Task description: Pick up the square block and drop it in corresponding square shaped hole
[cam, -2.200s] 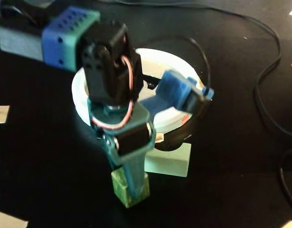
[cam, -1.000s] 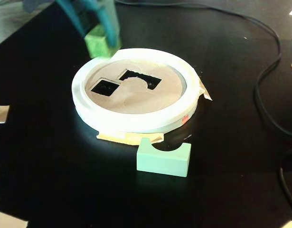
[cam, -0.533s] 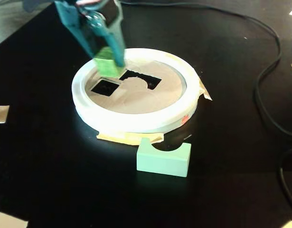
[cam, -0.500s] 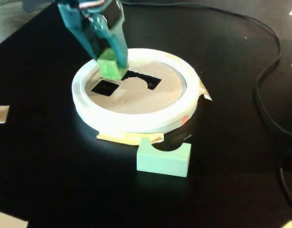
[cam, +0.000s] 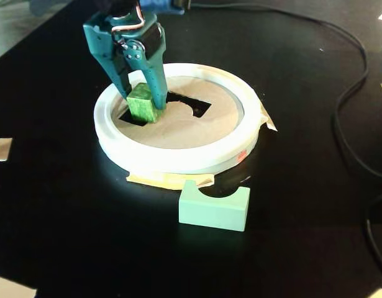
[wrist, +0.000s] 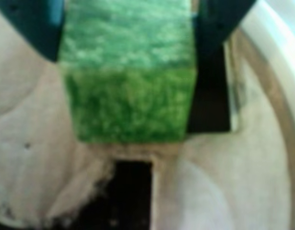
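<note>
Hanging over the round tan disc [cam: 178, 127] w/ its thick white rim, the teal gripper [cam: 143, 99] is clamped on the small green block [cam: 143, 103], one finger on each side. In the fixed view the block sits low, right above the square hole [cam: 130, 116], covering most of it; only a dark sliver of the opening shows at the block's lower left. Can't tell whether the block's bottom is already touching the disc or is just above it.

In the wrist view the block [wrist: 128, 76] fills the top middle, dark fingers either side. A dark opening [wrist: 130, 191] shows just below the block's front edge, and another dark gap [wrist: 212, 96] to its right. So the hole looks slightly offset from the block, toward the right of that view, not dead centre under it.

My read: the drop hinges on that offset and on the block's sides lining up square w/ the hole's edges. The bigger notched cutout [cam: 192, 104] lies just to the right in the fixed view. The pale mint block [cam: 214, 208] sits on the table, well clear.
</note>
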